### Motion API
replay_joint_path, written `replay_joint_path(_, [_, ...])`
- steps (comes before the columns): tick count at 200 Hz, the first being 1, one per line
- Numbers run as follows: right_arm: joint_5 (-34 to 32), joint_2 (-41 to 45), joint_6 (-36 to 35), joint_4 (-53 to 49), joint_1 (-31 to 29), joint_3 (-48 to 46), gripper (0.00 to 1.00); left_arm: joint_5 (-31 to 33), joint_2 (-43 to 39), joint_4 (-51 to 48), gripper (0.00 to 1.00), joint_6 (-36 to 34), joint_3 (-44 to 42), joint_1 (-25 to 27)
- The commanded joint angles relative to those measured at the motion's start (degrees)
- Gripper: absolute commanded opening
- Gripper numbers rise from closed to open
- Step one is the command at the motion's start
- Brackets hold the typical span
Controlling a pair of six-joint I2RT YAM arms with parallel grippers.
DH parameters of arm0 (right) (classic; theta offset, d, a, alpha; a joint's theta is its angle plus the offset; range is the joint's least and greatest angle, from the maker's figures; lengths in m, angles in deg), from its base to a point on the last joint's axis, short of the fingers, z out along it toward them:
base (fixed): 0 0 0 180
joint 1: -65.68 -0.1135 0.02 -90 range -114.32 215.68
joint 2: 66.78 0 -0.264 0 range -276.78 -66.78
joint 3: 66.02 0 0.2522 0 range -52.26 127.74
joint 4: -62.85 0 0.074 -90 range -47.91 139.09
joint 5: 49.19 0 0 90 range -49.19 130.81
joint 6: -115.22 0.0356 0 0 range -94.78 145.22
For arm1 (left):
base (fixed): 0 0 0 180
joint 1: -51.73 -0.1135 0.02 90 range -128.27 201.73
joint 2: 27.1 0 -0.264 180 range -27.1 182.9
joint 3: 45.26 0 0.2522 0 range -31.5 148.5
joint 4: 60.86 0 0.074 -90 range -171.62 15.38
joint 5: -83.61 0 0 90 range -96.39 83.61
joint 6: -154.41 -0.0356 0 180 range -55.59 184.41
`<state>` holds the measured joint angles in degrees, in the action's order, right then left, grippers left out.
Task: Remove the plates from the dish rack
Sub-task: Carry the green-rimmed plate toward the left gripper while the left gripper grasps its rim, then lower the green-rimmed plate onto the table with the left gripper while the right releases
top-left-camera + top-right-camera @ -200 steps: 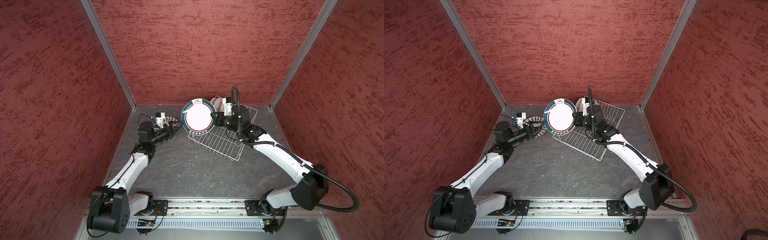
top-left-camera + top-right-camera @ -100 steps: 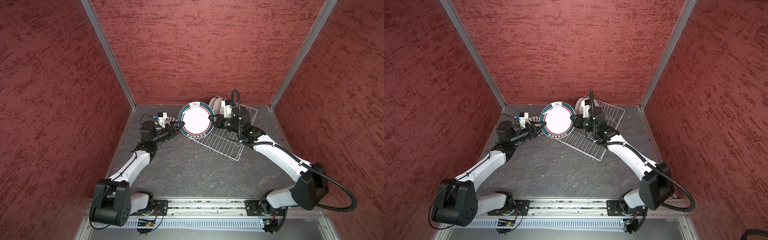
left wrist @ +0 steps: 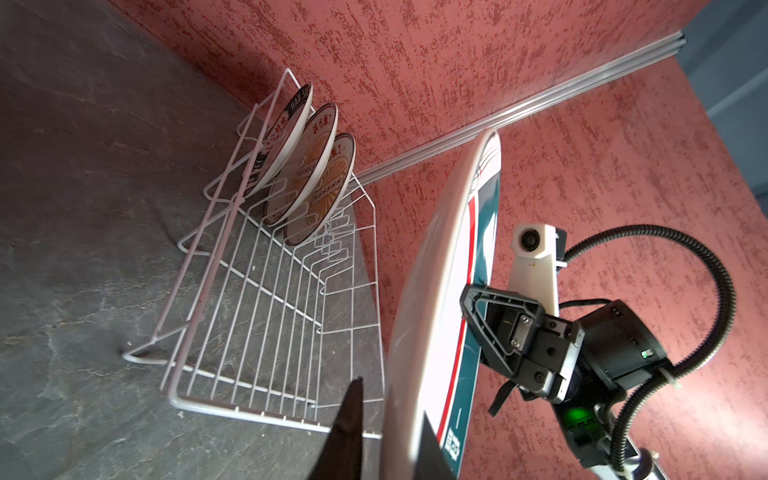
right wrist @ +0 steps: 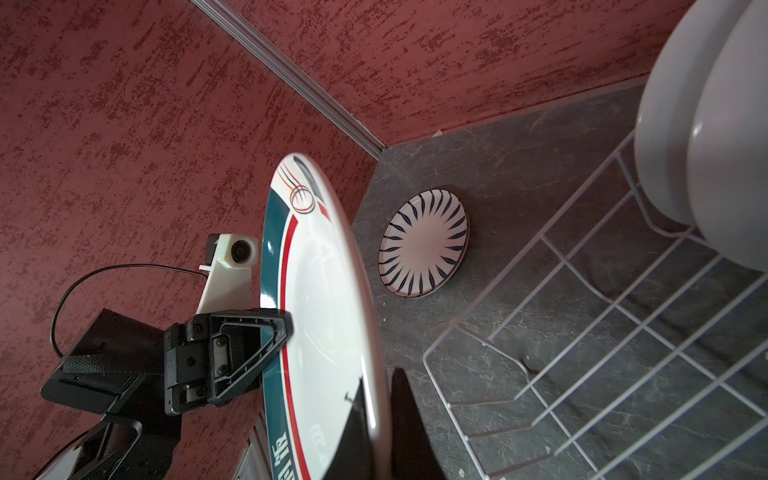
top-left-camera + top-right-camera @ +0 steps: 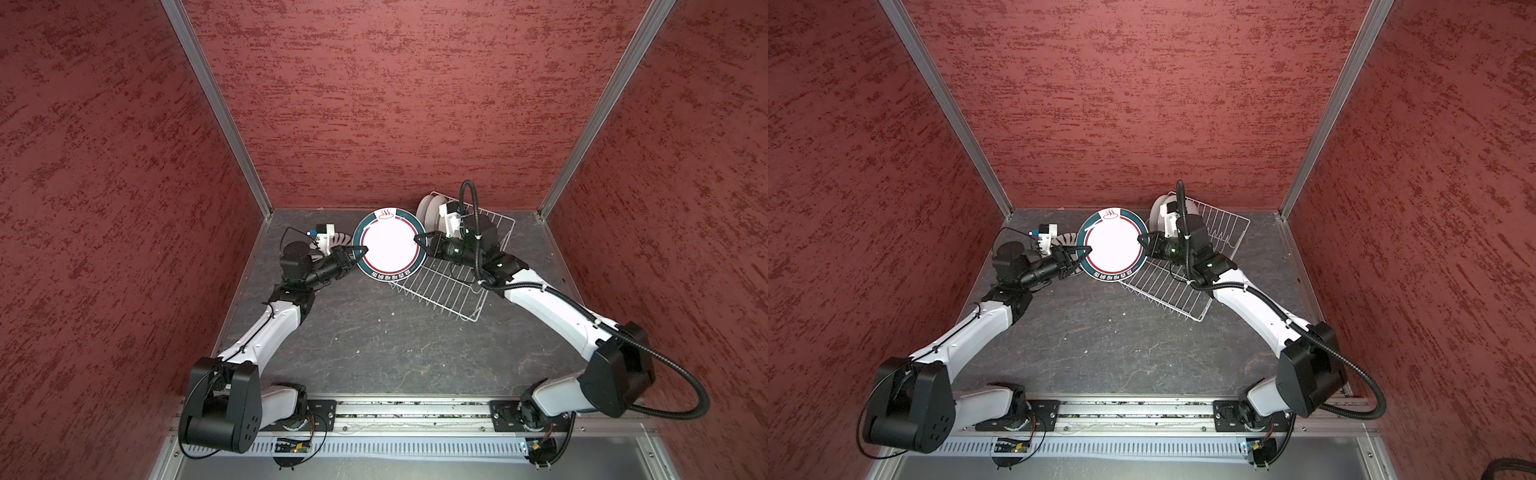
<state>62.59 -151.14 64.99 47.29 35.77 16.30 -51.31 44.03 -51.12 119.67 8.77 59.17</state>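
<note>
Dark grey stone-look surface [image 5: 374,345], red walls [image 5: 374,104]; round white plate with teal-and-red rim [image 5: 388,245] hangs on edge beside white wire dish rack [image 5: 440,291], left side. Opposite rim edges clamped by left gripper [image 5: 362,249] and right gripper [image 5: 417,238]. Rack's far end holds three plates [image 3: 307,166]. Near back-left corner, black-striped plate [image 4: 423,243] lies flat. Front surface open.

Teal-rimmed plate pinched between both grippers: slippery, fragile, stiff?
Likely stiff: the teal-rimmed plate shows no bend with the left gripper and right gripper on opposite rims. Its glossy glaze suggests slippery. Looks ceramic, so probably fragile if dropped.
</note>
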Motion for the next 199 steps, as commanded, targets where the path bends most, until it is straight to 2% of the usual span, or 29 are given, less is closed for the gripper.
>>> replay_joint_path(1, [4.55, -0.56, 1.49, 5.62, 0.72, 0.35, 0.09, 0.17, -0.79, 0.92, 0.02, -0.05, 0.19, -0.13])
replay_joint_path(64, [6.26, -0.12, 1.45, 6.68, 1.76, -0.34, 0.61, 1.22, -2.1, 0.46, 0.0, 0.03, -0.72, -0.5])
replay_joint_path(93, [4.25, 0.84, 1.16, 5.45, 2.14, -0.96, 0.78, 2.27, -3.75, -0.98, 0.0, -0.16, -1.89, -1.65])
replay_joint_path(121, [1.63, 2.68, 0.17, 2.94, 2.3, -1.27, 0.84, 2.66, -5.58, -3.22, 0.0, 0.19, -3.04, -3.89])
replay_joint_path(178, [0.49, 3.77, -0.05, 3.86, 3.1, -2.81, 0.87, 7.04, -12.18, -15.07, 0.0, -5.78, -5.37, -7.3])
replay_joint_path(199, [0.72, 3.16, -0.22, 3.76, 3.19, -2.55, 0.88, 7.65, -14.5, -16.3, 0.0, -6.0, -8.0, -8.95])
